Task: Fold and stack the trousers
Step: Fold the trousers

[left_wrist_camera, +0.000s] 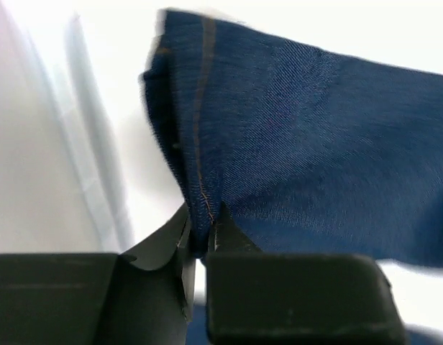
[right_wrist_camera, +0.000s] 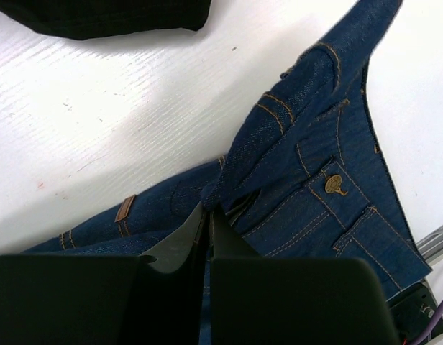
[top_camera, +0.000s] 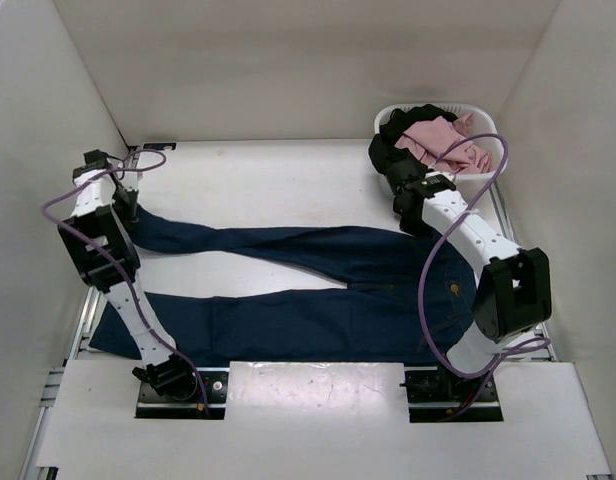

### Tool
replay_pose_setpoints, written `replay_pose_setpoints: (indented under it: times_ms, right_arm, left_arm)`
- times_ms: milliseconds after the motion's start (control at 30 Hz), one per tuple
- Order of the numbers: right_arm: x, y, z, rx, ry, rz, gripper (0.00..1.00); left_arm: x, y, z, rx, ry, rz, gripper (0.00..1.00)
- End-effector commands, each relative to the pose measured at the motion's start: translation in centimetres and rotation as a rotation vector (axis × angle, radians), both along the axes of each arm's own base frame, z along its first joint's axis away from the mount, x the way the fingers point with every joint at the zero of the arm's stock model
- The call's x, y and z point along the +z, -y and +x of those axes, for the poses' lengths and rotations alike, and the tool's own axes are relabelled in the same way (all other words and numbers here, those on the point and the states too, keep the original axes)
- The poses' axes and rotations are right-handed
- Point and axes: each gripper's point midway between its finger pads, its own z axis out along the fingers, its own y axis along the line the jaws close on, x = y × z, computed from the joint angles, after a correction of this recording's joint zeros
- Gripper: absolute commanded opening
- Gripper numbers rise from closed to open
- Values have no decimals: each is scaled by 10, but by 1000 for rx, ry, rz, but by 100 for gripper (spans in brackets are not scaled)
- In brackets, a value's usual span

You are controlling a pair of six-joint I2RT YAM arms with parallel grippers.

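Observation:
The dark navy jeans [top_camera: 308,290] lie spread across the table, legs pointing left and waist at the right. My left gripper [top_camera: 128,207] is shut on the cuff of the far leg [left_wrist_camera: 279,144], pinching the hem by its orange seam [left_wrist_camera: 201,194]. My right gripper [top_camera: 413,215] is shut on the far edge of the waistband [right_wrist_camera: 279,136] and lifts it into a ridge. The brass button [right_wrist_camera: 335,185] and tan patch [right_wrist_camera: 124,208] show in the right wrist view.
A white basket [top_camera: 480,118] with black and pink clothes stands at the back right corner. A black garment [right_wrist_camera: 99,14] lies just beyond the waist. White walls close in the table on the left, right and back.

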Motion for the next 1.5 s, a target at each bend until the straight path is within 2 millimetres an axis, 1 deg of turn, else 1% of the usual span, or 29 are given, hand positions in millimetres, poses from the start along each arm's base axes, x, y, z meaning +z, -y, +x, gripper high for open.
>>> replay_pose_setpoints:
  times_ms: [0,67,100,167,233,267,300,333,367,400,467,500,533,567,600,633,700,733,767,833,867,933,967,1033,1100,1167,1267,1367,1467]
  right_arm:
    - [39,15,-2,-14,94,-31,0]
    - [46,19,-5,-15,110,-28,0]
    - [42,20,-7,-15,100,-32,0]
    - [47,20,-7,-1,113,-32,0]
    - [47,21,-7,-2,122,-28,0]
    - [48,20,-5,6,127,-30,0]
    - [45,20,-4,7,119,-33,0]
    - [46,19,-2,15,124,-34,0]
    - [42,22,-1,13,108,-44,0]
    - [37,20,1,17,99,-38,0]
    - [35,20,8,19,86,-37,0]
    - [35,19,10,30,81,-44,0]
    - [34,17,12,41,74,-39,0]
    - [35,19,16,30,75,-38,0]
    - [34,18,16,33,72,-30,0]
    - [34,21,16,24,72,-31,0]
    - [30,20,14,28,59,-25,0]
    - [30,20,14,28,59,-24,0]
    - [26,19,12,32,47,-19,0]
    - [24,19,12,32,47,-19,0]
    - [23,18,11,35,45,-11,0]
    - [20,16,11,31,44,4,0]
    - [16,14,8,35,30,12,0]
    - [15,13,8,38,27,20,0]
    - [13,13,8,38,27,20,0]
    - [13,13,8,45,24,16,0]
    - [13,18,8,62,11,2,0]
    - [13,21,8,64,6,-4,0]
    - [13,25,8,63,2,-8,0]
  left_arm:
    - [121,-35,-26,-80,114,311,14]
    - [145,-42,-55,-124,55,414,14]
    - [148,-43,-63,-139,24,429,14]
    - [139,-32,-79,-198,-86,437,14]
    - [109,-27,-93,-225,-196,403,14]
    - [97,-21,-94,-230,-241,406,14]
    - [72,-18,-96,-244,-308,379,16]
    - [58,-16,-96,-245,-334,353,19]
    - [47,-11,-89,-233,-345,342,23]
    - [34,-6,-68,-241,-339,318,25]
    - [33,2,-41,-226,-296,259,27]
    - [18,21,-23,-217,-270,161,34]
    - [55,23,19,-205,-120,161,41]
    - [68,26,26,-180,-78,148,51]
    - [73,31,36,-179,-37,148,54]
    - [88,37,36,-188,0,161,55]
    - [98,37,37,-184,53,181,67]
    - [102,40,24,-184,52,181,74]
    - [106,39,19,-177,59,200,82]
    - [113,24,11,-128,102,217,87]
    - [118,19,-1,-100,114,220,87]
    - [125,5,-9,-29,182,175,87]
    - [109,5,-18,-11,160,135,85]
    - [96,3,-26,17,149,77,81]
    - [58,2,-33,52,84,-15,76]
    - [32,5,-31,80,44,-84,62]
    - [21,-3,-20,109,72,-60,60]
    - [18,-3,-4,69,124,-82,71]
    - [14,-2,9,58,140,-110,76]
